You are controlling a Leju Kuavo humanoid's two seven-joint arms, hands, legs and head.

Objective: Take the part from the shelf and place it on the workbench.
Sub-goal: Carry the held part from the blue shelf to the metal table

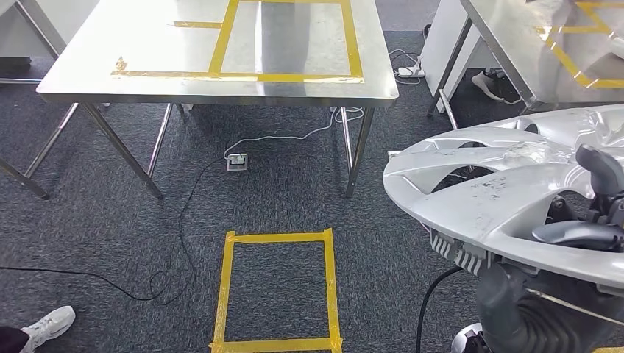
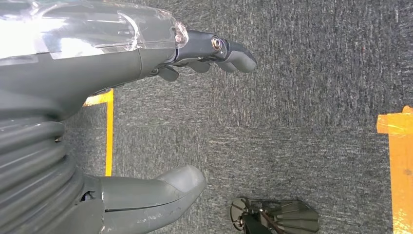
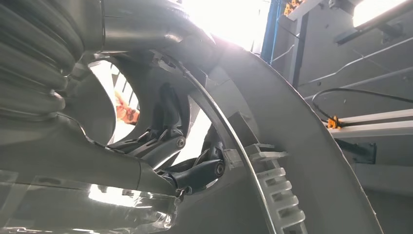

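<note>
The part is a large silver wheel cover (image 1: 478, 184) with curved spokes, at the right of the head view and tilted a little. My right hand (image 1: 592, 213) grips it, with dark fingers hooked through an opening between the spokes. From the right wrist, those fingers (image 3: 195, 170) curl around the inner side of the cover's ribbed rim (image 3: 292, 146). The steel workbench (image 1: 147, 44), marked with yellow tape, stands ahead at the upper left. My left hand (image 2: 122, 63) hangs over grey carpet with thumb and fingers apart and nothing in it.
A yellow tape square (image 1: 276, 290) marks the carpet in front of the workbench. A power strip (image 1: 237, 161) and cables lie under it. A second steel table (image 1: 515, 44) stands at the upper right. A person's white shoe (image 1: 48, 327) is at the lower left.
</note>
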